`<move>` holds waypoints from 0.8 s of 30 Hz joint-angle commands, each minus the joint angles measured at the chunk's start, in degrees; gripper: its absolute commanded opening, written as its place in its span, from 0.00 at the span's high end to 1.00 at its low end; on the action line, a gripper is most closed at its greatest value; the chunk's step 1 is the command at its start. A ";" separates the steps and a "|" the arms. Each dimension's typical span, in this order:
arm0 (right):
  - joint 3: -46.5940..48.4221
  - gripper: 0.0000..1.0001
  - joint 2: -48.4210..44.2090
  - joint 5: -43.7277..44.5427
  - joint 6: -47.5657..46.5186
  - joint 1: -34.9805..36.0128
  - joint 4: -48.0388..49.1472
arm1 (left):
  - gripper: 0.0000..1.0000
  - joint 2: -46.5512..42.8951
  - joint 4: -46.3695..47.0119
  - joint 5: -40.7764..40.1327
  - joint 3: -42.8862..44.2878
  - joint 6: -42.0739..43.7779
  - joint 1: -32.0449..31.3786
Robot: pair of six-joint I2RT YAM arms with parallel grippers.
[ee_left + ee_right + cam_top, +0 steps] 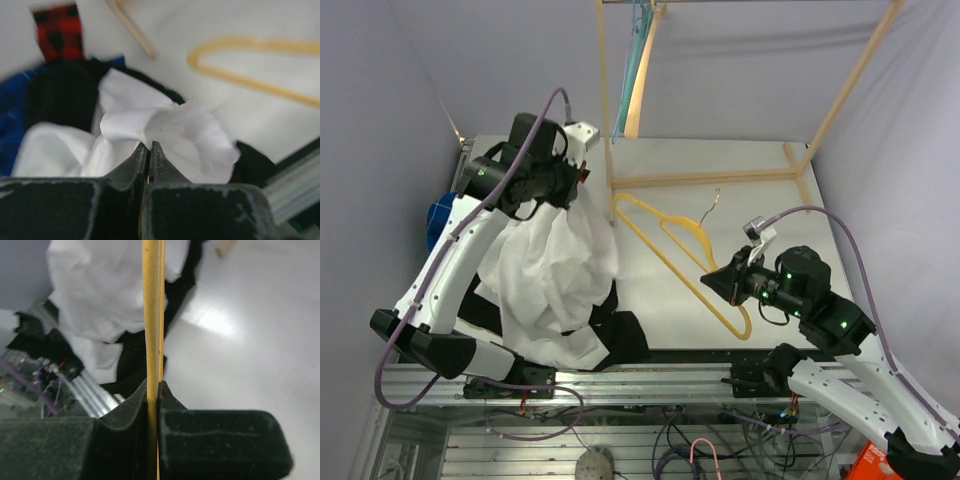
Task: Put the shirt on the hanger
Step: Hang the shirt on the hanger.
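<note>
White shirt [555, 270] hangs bunched at the left side of the table [760, 200], held up by a fold at its top, its lower part draped over a black garment [623, 338]. We find the left gripper [149, 146] pinched together on that fold. The right gripper [156, 390] is clamped on the yellow hanger [151, 315], which extends across mid-table, just right of the shirt.
</note>
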 commanded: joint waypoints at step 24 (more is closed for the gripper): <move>8.68 1.00 4.20 -19.79 -7.92 0.22 -0.03 | 0.93 -0.62 -11.42 -1.22 10.87 27.50 -5.11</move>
